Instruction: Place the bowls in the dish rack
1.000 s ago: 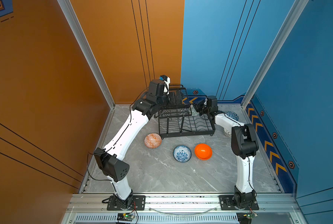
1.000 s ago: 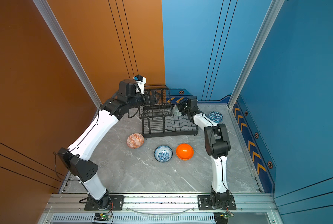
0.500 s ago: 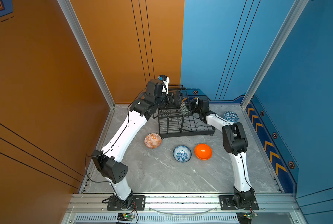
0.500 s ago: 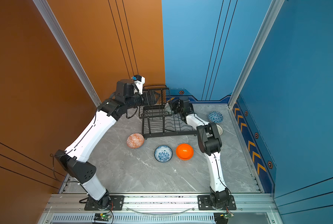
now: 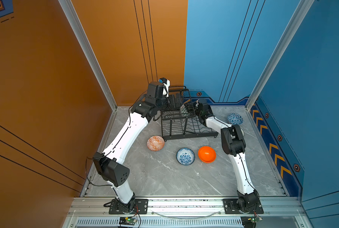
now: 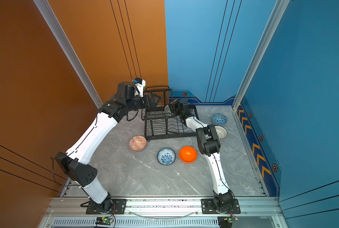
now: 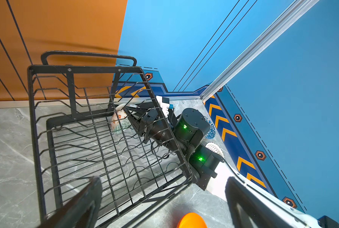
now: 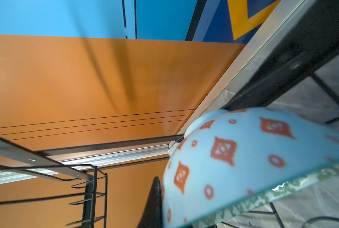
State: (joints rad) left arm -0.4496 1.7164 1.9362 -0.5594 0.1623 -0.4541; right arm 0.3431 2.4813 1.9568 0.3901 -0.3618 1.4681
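The black wire dish rack (image 5: 186, 126) (image 6: 164, 126) stands at the back of the floor. My right gripper (image 5: 189, 107) (image 7: 131, 116) is shut on the rim of the pale green patterned bowl (image 7: 118, 120) (image 8: 243, 158). It holds the bowl on edge over the back of the rack's lower tray. One finger (image 8: 152, 201) shows against the bowl; the other is hidden. My left gripper (image 5: 179, 100) (image 7: 164, 199) hovers open and empty over the rack's upper tier (image 7: 105, 138).
On the floor in front of the rack lie an orange-white diamond bowl (image 5: 155, 143), a blue-white floral bowl (image 5: 185, 156) and a plain orange bowl (image 5: 206, 154). A blue triangle bowl (image 5: 235, 118) and a white lattice bowl (image 6: 220, 132) sit right of the rack, near the wall.
My right arm has carried the bowl leftward from the rack's right side to over its back. The left arm has barely shifted.
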